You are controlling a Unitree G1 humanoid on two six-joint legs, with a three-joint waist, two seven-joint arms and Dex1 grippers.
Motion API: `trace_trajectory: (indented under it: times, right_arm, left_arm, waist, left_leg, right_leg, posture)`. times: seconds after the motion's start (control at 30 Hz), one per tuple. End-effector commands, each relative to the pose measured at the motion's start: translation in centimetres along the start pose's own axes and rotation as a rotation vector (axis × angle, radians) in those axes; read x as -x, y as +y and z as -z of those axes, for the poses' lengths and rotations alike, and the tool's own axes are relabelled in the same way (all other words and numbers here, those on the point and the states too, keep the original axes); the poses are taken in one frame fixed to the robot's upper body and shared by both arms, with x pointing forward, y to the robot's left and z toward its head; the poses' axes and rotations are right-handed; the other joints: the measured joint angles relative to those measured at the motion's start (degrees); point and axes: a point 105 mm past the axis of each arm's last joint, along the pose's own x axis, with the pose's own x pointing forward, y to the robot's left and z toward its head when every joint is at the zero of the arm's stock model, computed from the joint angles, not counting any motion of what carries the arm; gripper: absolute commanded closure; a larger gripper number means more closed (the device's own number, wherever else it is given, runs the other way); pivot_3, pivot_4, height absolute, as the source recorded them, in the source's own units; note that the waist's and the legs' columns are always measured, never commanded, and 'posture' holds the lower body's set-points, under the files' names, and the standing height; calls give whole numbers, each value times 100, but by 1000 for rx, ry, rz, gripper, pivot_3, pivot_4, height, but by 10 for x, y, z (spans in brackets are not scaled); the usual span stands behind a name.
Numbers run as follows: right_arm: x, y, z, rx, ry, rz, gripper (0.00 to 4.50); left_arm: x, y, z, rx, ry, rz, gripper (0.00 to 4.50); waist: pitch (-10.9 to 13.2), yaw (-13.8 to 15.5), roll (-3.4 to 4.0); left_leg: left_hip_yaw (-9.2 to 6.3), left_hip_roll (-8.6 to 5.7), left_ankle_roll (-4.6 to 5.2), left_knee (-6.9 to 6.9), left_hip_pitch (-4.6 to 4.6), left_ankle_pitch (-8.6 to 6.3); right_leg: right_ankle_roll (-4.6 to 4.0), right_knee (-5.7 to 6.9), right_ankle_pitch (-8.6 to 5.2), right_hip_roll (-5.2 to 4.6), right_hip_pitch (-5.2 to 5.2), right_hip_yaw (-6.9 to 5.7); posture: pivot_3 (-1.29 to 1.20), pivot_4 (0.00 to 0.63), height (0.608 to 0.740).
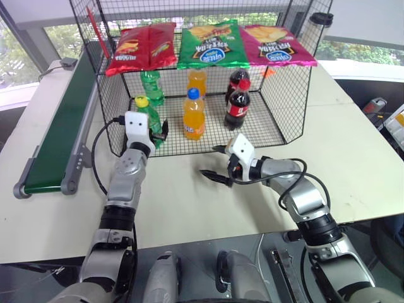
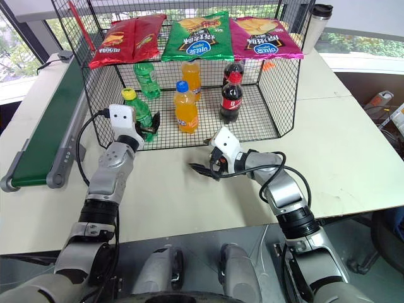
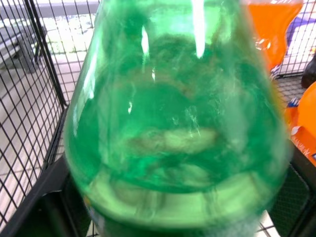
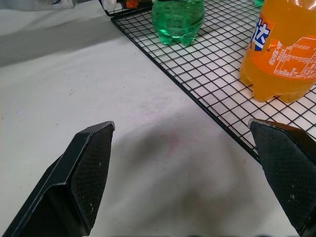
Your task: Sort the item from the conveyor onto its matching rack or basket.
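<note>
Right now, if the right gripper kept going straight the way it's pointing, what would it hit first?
Probably the front edge of the wire-mesh cage, then the orange bottle; the right gripper points over bare table, though depth is unclear.

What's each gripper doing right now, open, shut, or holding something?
Left gripper: around the green bottle in the wire cage; grip or release cannot be told.
Right gripper: open, empty, over the table.

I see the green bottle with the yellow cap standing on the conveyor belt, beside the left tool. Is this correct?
Not quite. The green bottle with the yellow cap stands on the mesh floor of the black wire cage, not on the conveyor belt. It is beside the left tool, as the left eye view shows.
</note>
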Motion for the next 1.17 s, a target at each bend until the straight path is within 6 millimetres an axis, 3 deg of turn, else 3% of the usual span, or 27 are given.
trace_trajectory:
  times: [0.03, 0.6, 0.93, 1.17]
  right_arm:
    - [0, 2, -21, 49, -59, -15, 0]
    - [-3, 5, -20, 45, -64, -39, 0]
    - [0, 8, -21, 34, -76, -48, 0]
    - [1, 11, -19, 24, -75, -61, 0]
  left_arm:
    - [8, 2, -22, -7, -66, 3, 102]
    - [56, 14, -31, -27, -25, -46, 102]
    - [120, -6, -1, -16, 152, 67, 102]
    - [140, -10, 5, 25, 204, 66, 102]
  waist:
    - [0, -1, 0]
    - [0, -2, 0]
    - [0, -11, 0]
    - [0, 4, 0]
  left_leg:
    - [0, 0, 0, 0, 0, 0]
    - [-2, 1, 0, 0, 2, 0]
    - [-5, 2, 0, 0, 4, 0]
    - [-6, 1, 0, 1, 3, 0]
  right_leg:
    - [0, 0, 0, 0, 0, 0]
    - [0, 2, 0, 0, 1, 1]
    - [-3, 3, -1, 0, 0, 2]
    - [-5, 2, -3, -2, 0, 2]
  posture:
    - [0, 150, 740]
    - [0, 150, 740]
    - [0, 150, 740]
    - [0, 150, 740]
